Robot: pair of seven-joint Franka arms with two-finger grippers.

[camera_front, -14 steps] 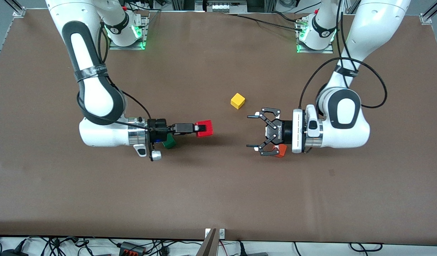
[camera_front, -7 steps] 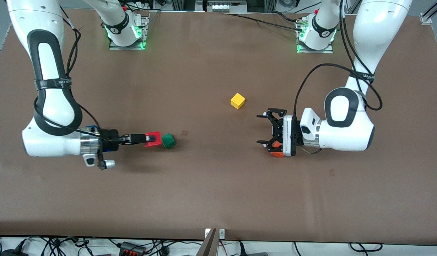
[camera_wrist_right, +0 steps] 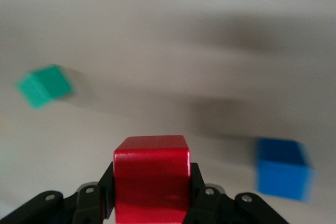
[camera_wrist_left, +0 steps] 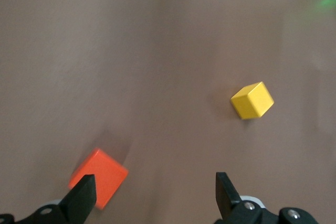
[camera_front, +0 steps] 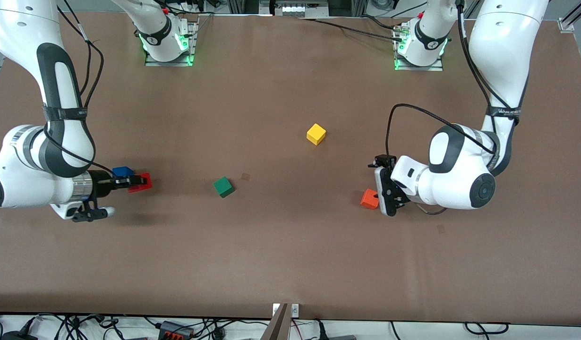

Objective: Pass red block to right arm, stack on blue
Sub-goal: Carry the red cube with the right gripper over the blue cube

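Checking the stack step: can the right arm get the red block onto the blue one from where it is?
Probably yes. The right pincer is shut on the red block, right beside the blue block, whose top is bare. Green block sits well clear. The left pincer waits open by the orange block.

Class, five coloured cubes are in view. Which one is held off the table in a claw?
The red block, clamped in the right claw; the other four rest on the table.

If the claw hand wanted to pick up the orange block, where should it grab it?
Probably from straight above, pinching two flat sides that face away from each other. The orange block lies flat on the table with nothing touching it, and the left gripper hangs over it, open wide enough to fit around it.
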